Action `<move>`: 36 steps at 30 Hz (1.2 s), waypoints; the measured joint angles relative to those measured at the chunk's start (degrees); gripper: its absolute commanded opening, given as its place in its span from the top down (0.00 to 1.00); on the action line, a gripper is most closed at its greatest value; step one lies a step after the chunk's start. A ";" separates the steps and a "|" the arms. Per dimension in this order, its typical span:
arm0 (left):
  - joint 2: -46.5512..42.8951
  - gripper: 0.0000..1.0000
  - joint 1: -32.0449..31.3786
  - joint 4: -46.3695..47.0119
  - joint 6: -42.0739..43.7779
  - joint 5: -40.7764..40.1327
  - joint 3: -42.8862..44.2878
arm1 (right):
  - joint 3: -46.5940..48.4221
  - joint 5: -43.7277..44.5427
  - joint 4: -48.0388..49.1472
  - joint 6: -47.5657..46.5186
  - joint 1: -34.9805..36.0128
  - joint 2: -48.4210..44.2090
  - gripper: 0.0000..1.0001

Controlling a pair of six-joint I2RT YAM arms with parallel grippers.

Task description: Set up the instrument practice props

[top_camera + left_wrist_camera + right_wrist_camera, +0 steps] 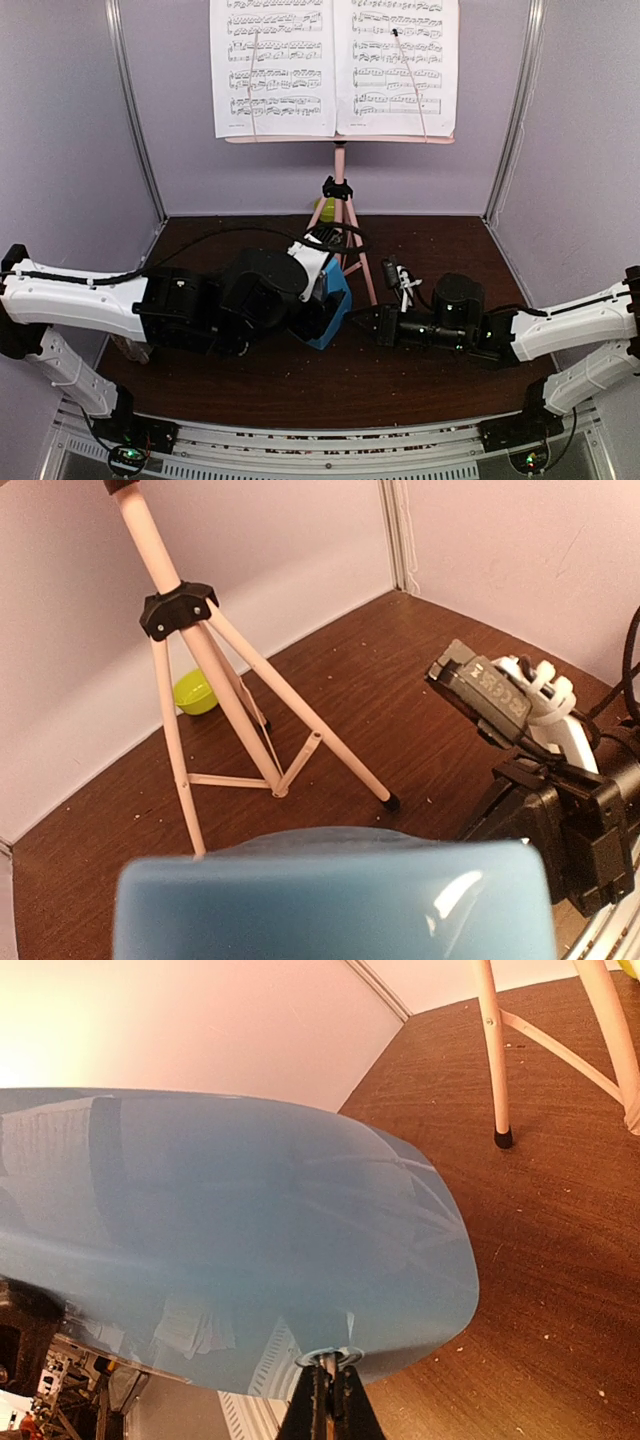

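- Bowl [195, 692]: lime, on the table [300, 385] behind the stand's legs. We cannot make out its contents, and the top view shows only a sliver of it.
- Stand [340, 175]: upright at the back of the table. Two sheets [272, 70] lie side by side on its desk, their tops cut off. Only the top view shows them.
- Metronome [335, 300]: blue and tilted, just in front of the tripod. The left gripper [318, 298] clasps it with jaws set wide. In the left wrist view it is a blurred blue mass that hides the fingers.
- Right gripper [328, 1400]: fingers pressed together, tips at the metronome's lower edge. We cannot tell whether they pinch anything there.
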 measured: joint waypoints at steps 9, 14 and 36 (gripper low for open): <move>0.46 0.75 1.09 4.79 -2.19 -0.57 -2.91 | 0.07 -0.76 -1.03 5.01 -1.33 0.76 0.78; 3.06 0.74 3.82 4.79 -4.11 3.37 -3.37 | -0.09 1.75 -5.88 1.70 -1.33 -3.67 0.54; 15.50 0.54 12.07 20.70 7.43 28.52 -9.94 | -4.66 21.40 -32.72 -4.39 -1.33 -32.24 0.00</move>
